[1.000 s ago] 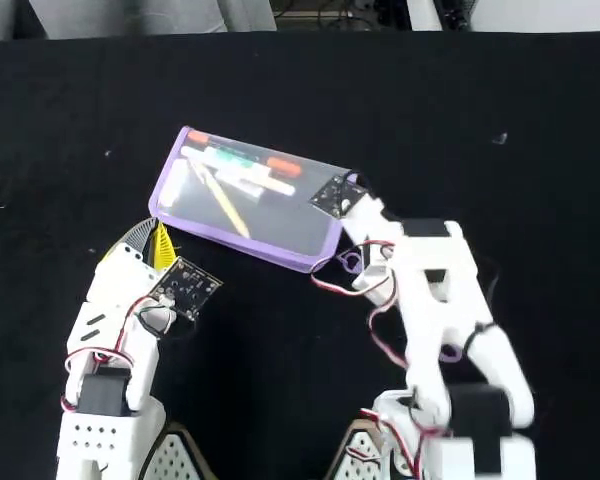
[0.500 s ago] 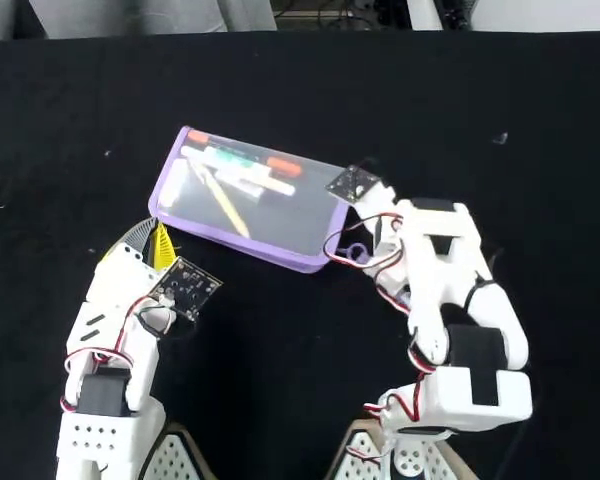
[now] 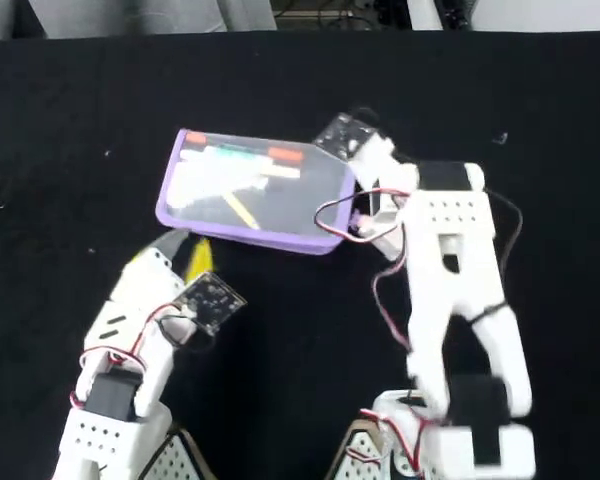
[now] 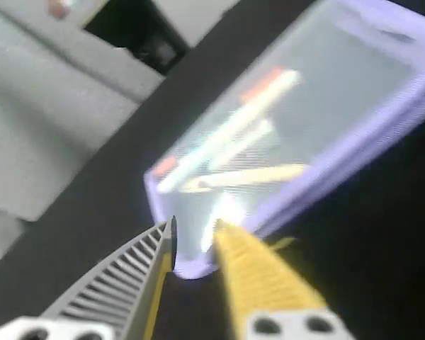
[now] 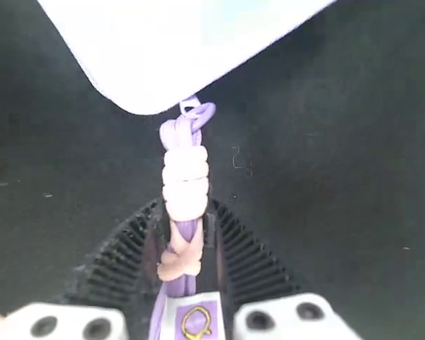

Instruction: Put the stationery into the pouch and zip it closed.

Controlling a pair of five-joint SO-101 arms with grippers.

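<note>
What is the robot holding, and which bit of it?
The right gripper holds the pouch by its purple zipper cord, pinched between the jaws.

The left arm (image 3: 130, 330) leans forward and a little to the right from its base at the near left, wrist low. Its hand (image 4: 195, 230) points ahead with the grey ribbed finger (image 4: 138, 265) and the yellow finger (image 4: 251, 273) parted by a narrow gap at the tips. The right arm (image 3: 450, 290) stretches farther forward from its base at the near right, wrist bent inward toward the left arm's side. Its hand (image 5: 186, 212) has both black ribbed fingers (image 5: 244, 255) pressed together on a braided pull cord (image 5: 185, 170) that runs out between them.
</note>
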